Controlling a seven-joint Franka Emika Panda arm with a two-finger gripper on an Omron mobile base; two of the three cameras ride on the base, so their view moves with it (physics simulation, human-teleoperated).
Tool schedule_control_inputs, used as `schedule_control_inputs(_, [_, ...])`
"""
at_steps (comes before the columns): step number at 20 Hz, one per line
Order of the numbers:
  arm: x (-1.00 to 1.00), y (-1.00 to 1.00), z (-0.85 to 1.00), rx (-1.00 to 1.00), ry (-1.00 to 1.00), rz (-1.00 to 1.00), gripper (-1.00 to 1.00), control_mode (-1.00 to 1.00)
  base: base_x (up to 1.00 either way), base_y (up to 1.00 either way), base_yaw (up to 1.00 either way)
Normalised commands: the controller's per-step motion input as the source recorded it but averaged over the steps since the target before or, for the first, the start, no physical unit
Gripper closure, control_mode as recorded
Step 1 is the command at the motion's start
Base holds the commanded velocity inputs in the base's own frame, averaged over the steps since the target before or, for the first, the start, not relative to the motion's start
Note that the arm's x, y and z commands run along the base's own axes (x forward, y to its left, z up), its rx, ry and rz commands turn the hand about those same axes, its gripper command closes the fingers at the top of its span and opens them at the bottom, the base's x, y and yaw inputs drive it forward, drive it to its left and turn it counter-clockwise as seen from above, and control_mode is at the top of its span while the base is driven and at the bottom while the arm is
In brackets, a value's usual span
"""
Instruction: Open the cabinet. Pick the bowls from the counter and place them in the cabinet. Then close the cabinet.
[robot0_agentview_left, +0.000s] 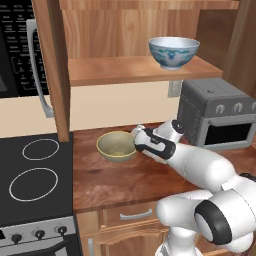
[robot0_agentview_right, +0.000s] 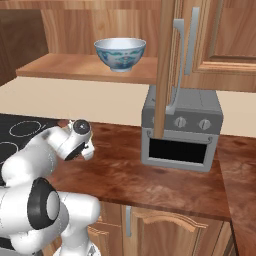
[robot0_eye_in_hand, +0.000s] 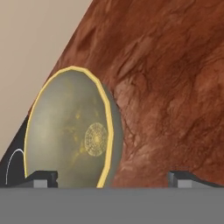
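Tool (robot0_eye_in_hand: 112, 177) standing wide, gripping nothing, its fingertips (robot0_eye_in_hand: 41, 178) still short of the rim of the olive-yellow bowl (robot0_agentview_left: 116, 145). That bowl is sitting on the worktop (robot0_agentview_left: 115, 182), beside the stovetop (robot0_agentview_left: 34, 175). White-and-blue bowl (robot0_agentview_left: 173, 52) is resting on the shelf of the cabinet (robot0_agentview_left: 135, 70), doors open. Toaster oven (robot0_agentview_right: 181, 130) is standing to the right. No readable writing anywhere.

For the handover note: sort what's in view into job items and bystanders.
Job:
cabinet, open
white bowl, on its shelf
olive bowl, on the counter
gripper, open, at the olive bowl

Bystanders:
toaster oven
stovetop
microwave
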Motion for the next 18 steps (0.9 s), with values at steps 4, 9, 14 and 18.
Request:
schedule_control_inputs(4, [0.13,0.01,-0.17,-0.02,0.00,0.00,-1.00,-1.00,0.00,0.00,0.00])
schedule_control_inputs(9, [0.21,0.03,-0.15,-0.02,0.00,0.00,-1.00,-1.00,0.00,0.00,0.00])
schedule_control_inputs(14, [0.22,0.04,-0.16,-0.02,0.00,0.00,-1.00,-1.00,0.00,0.00,0.00])
schedule_control_inputs(18, [0.16,0.04,-0.17,-0.02,0.00,0.00,-1.00,-1.00,0.00,0.00,0.00])
